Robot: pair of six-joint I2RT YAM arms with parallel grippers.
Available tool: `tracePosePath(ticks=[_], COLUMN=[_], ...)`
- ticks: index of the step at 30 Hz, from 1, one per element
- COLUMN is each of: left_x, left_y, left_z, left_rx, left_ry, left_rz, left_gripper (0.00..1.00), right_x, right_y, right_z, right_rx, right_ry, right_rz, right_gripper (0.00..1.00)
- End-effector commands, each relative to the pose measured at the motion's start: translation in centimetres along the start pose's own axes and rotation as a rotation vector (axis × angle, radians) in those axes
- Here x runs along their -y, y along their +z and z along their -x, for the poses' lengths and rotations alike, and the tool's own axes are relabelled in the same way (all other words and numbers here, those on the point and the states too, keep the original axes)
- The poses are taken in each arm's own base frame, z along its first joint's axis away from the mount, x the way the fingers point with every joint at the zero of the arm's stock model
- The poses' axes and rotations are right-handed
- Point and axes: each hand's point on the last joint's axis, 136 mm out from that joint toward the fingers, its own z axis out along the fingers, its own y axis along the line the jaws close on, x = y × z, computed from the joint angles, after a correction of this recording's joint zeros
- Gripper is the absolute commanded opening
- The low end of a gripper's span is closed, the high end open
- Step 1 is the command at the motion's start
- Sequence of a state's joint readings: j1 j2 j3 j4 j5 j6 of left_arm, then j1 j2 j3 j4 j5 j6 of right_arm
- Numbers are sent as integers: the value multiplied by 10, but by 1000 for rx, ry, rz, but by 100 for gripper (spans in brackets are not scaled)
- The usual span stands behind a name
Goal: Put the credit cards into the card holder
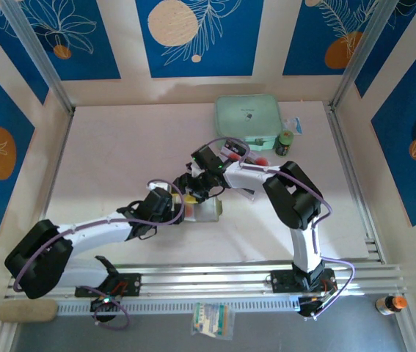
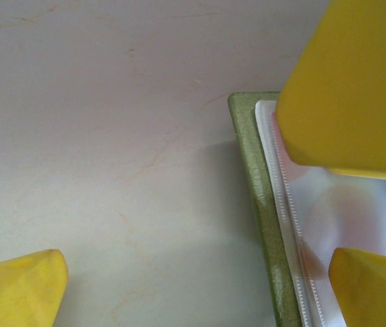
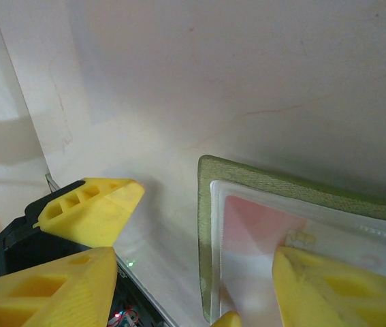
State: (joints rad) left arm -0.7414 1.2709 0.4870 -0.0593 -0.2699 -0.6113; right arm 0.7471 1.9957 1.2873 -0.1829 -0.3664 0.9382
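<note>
The olive-green card holder (image 1: pixel 209 209) lies open on the table, its clear sleeve up. Its green edge (image 2: pixel 257 204) runs between the fingers of my left gripper (image 2: pixel 203 272), which is open; one fingertip (image 2: pixel 373 286) hovers over the sleeve. A pale credit card (image 3: pixel 261 218) with a pink-red mark sits under the sleeve. My right gripper (image 3: pixel 199 286) is open astride the holder (image 3: pixel 210 225); one finger (image 3: pixel 342 286) hovers over the card's face, the other (image 3: pixel 43 293) is over bare table. More credit cards (image 1: pixel 235 152) lie behind the arms.
A mint-green case (image 1: pixel 247 117) stands at the back, a small dark jar (image 1: pixel 285 141) beside it. Both grippers crowd together over the holder. A packet (image 1: pixel 212 320) and a brown bottle (image 1: pixel 391 303) lie in front of the rails.
</note>
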Motion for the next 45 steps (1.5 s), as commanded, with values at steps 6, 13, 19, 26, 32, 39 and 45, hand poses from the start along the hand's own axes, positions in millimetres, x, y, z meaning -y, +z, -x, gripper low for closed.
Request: tracePosePath(ticks=[6,13,19,26,32,39,45], left_x=[10,8,2,-9,-14,-16,-16], left_y=[-9,1,11,13,10,8,8], left_z=[25,15,2,-10,-13,-12,-13], left_rx=[69,34,2,-18,-15,-11,-14], left_ry=[-16,-10,0,-3,-11,-12,-7], left_rz=[-38,-25,0,31,47,51,52], left_gripper=[98,98,98,98,98,98,98], right_x=[9,6,-5,-13,5,19,20], right_y=[13,16,8,-23,-30,-37,-80], right_z=[-11,-10,-5,5,3,-1,12], right_rx=[-52,-62,-46,20,27,47,142], right_ry=[38,39,24,-18,-20,-41,-138], right_rz=[-3,5,30,40,-12,-58,-126], right_gripper=[62,62,62,62,62,60,59])
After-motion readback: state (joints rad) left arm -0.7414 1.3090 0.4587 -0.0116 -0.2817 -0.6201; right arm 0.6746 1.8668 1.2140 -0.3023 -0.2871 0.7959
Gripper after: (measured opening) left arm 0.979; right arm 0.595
